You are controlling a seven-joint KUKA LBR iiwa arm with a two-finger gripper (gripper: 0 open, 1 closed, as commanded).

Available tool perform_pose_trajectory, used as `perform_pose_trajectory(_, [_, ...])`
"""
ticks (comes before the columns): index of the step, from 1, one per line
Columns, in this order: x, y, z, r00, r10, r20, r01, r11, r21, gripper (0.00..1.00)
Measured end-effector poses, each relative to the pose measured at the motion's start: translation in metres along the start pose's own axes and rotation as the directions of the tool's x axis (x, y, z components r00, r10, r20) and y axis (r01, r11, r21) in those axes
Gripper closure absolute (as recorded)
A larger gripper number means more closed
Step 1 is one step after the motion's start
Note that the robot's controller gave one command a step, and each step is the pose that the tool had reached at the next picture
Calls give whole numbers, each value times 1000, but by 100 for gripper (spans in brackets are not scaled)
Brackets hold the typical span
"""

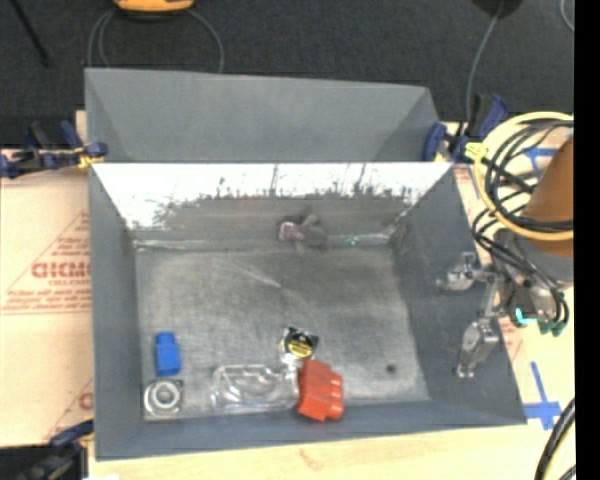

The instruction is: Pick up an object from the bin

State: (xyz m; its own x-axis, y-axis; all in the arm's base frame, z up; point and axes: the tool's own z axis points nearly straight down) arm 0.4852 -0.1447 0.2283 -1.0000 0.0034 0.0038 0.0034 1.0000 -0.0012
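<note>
Your gripper (467, 316) is wide open: the two fingers (458, 278) stand well apart with nothing between them and nothing in contact that you can see. It hangs over the sloped right wall of the grey bin (280, 98), off the flat floor and well apart from every loose part. Most of the candidates sit along the near edge of the floor. Closest to the tool is a red ridged block (320, 391), front centre. Just up-left of it is a small black-and-yellow piece (298, 343), near the block but whether they touch you can't tell. Butted against the red block's left side is a clear plastic item (245, 388), lying flat. Further left, in the front-left corner, are a silver round metal ring (164, 397) and a small blue block (166, 352) just behind it. One lone pinkish-grey scrap (298, 231) lies at the foot of the back wall, well apart from the rest. On writing: the black-and-yellow piece has a pale patch like a label, too small to read; any markings on the other parts can't be made out.
</note>
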Motion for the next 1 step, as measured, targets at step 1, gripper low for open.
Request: perform_pose_trajectory(1, [3,39,-12,959,-282,5,282,959,0,0])
